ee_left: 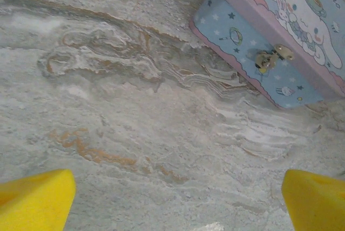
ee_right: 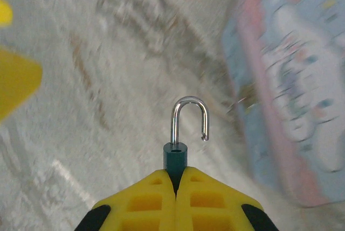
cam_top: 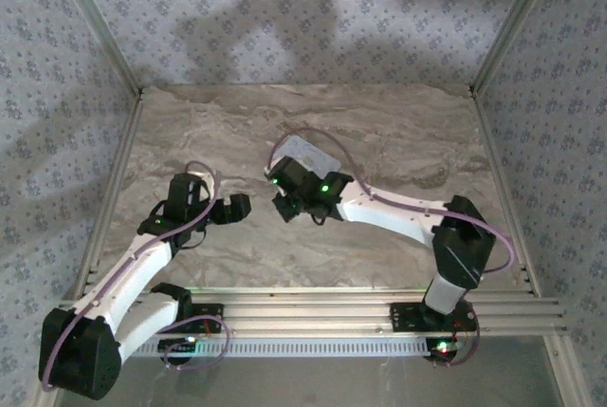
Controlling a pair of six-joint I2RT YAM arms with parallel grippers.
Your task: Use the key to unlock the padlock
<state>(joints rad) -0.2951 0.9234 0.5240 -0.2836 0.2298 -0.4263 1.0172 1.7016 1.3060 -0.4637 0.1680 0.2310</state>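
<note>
Right gripper (ee_right: 176,174) clamped on the padlock (ee_right: 175,154), lower centre of frame
Its shackle (ee_right: 189,99) stands open; left gripper (ee_left: 178,198) spread wide, tin (ee_left: 253,42) at upper right

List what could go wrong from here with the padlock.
The right gripper pinches the padlock only by its small body, at its tips; it may slip or twist out. The shackle stands open, free end bare, near the tin; it might snag there if the arm swings.

Teal padlock (ee_right: 175,154); blue-pink cartoon tin (ee_left: 302,21); grey-beige marbled table (ee_left: 135,134).
</note>
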